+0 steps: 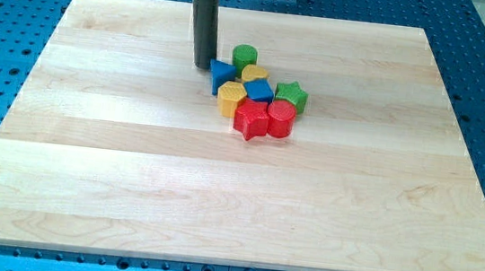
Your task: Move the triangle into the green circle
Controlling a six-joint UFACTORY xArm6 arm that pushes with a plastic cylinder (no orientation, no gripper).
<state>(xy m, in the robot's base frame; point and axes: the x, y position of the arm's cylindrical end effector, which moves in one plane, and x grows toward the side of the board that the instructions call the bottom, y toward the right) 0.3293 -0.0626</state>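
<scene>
The blue triangle (222, 75) lies at the left edge of a tight cluster of blocks in the upper middle of the board. The green circle (244, 56), a short green cylinder, stands just up and to the right of it, close by or touching. My tip (203, 65) is right against the triangle's left side, on the side away from the cluster. The rod rises straight up to the view's top.
The cluster also holds a yellow block (254, 74), a blue cube (259, 91), a green star (291, 95), a yellow hexagon (232, 99), a red star (250, 119) and a red cylinder (280, 119). The wooden board (129, 187) lies on a blue perforated table.
</scene>
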